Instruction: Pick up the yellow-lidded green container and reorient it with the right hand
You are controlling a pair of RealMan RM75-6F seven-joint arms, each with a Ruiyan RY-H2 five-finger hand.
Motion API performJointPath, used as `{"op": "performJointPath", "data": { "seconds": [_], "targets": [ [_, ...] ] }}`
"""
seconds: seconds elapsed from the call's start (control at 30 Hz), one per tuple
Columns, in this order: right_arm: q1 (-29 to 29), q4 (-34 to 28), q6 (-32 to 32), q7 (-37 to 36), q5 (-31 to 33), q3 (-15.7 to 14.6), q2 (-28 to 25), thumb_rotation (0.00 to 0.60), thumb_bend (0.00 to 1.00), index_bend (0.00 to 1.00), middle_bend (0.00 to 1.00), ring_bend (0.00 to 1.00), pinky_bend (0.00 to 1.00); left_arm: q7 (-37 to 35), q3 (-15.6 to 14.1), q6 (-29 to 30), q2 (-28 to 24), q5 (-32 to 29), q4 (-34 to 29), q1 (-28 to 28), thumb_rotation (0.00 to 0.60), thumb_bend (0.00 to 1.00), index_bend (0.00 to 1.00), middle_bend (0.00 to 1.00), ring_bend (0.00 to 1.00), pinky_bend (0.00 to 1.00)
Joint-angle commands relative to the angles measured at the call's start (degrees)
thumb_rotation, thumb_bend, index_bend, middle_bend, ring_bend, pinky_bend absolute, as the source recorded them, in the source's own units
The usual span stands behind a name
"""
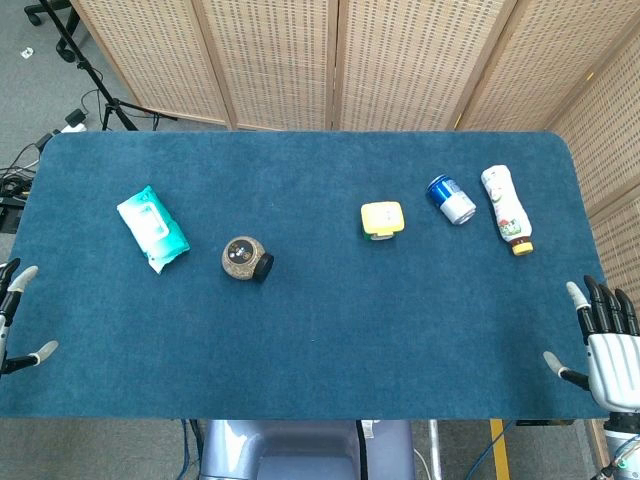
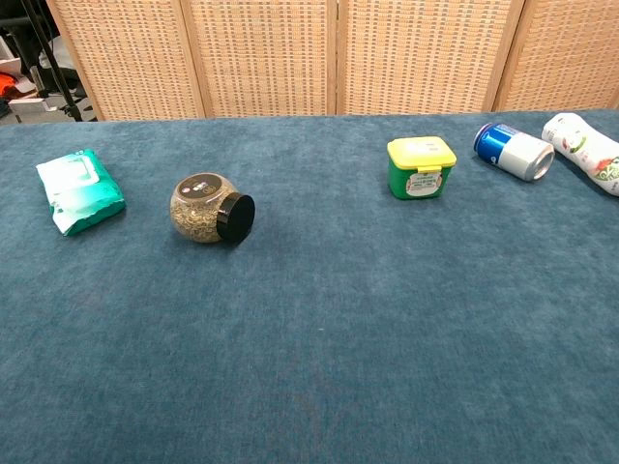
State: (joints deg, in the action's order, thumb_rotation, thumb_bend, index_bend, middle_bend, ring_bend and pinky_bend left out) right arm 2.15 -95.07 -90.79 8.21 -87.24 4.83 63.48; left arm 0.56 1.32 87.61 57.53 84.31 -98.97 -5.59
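Note:
The yellow-lidded green container (image 1: 382,220) (image 2: 421,166) stands upright on the blue table, right of centre, lid up. My right hand (image 1: 604,336) hovers at the table's front right edge with fingers spread and nothing in it, well apart from the container. Only part of my left hand (image 1: 14,310) shows, at the front left edge in the head view; its fingers are apart and it holds nothing. Neither hand appears in the chest view.
A blue can (image 1: 451,199) (image 2: 513,151) lies on its side right of the container, with a white bottle (image 1: 506,209) (image 2: 584,147) beyond it. A round jar with a black lid (image 1: 245,259) (image 2: 208,209) and a teal wipes pack (image 1: 152,227) (image 2: 79,190) lie to the left.

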Motion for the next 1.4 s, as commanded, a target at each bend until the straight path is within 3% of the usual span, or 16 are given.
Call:
{"op": "performJointPath", "data": {
  "seconds": [0.03,0.17,0.37,0.63,0.8,1.1,1.4],
  "targets": [
    [0.12,0.16,0.16,-0.36,-0.16,0.01,0.03,0.6,0.0,0.0,0.0,0.0,0.0,-0.17,0.11,-0.3,-0.1,0.01,-0.03,-0.02,0.6,0.0,0.0,0.0,0.0,0.0],
    [1.62,0.34,1.59,-2.57,0.25,1.23,0.3,0.6,0.0,0.0,0.0,0.0,0.0,-0.58,0.39,-0.62,-0.26,-0.26,-0.06,0.02,0.6,0.0,0.0,0.0,0.0,0.0],
    [8.15,2.08,9.42,-5.56,-0.59,3.48,-0.78,0.6,0.0,0.0,0.0,0.0,0.0,-3.76,0.53,-0.14,-0.54,1.86,1.09,-0.17,0.6,0.0,0.0,0.0,0.0,0.0],
    [22.1,9.84,23.19,-14.19,-4.23,7.3,-0.58,0.6,0.0,0.0,0.0,0.0,0.0,-3.69,1.36,-1.36,-0.7,-0.44,1.12,-0.25,0.6,0.0,0.0,0.0,0.0,0.0],
    [31.42,12.32,34.63,-17.44,-1.34,9.73,1.04,0.6,0.0,0.0,0.0,0.0,0.0,-2.11,2.11,-3.11,-0.32,-2.4,0.85,-0.97,0.6,0.0,0.0,0.0,0.0,0.0],
    [42.8,19.55,49.29,-8.4,9.72,12.54,8.28,0.6,0.0,0.0,0.0,0.0,0.0,-1.16,3.27,-5.14,0.05,-5.17,1.22,-1.76,0.6,0.0,0.0,0.0,0.0,0.0],
    [50.53,32.74,57.5,-1.28,18.53,11.96,18.45,0.6,0.0,0.0,0.0,0.0,0.01,-0.92,4.23,-7.94,-0.07,-8.47,1.59,-2.65,0.6,0.0,0.0,0.0,0.0,0.0]
  ]
}}
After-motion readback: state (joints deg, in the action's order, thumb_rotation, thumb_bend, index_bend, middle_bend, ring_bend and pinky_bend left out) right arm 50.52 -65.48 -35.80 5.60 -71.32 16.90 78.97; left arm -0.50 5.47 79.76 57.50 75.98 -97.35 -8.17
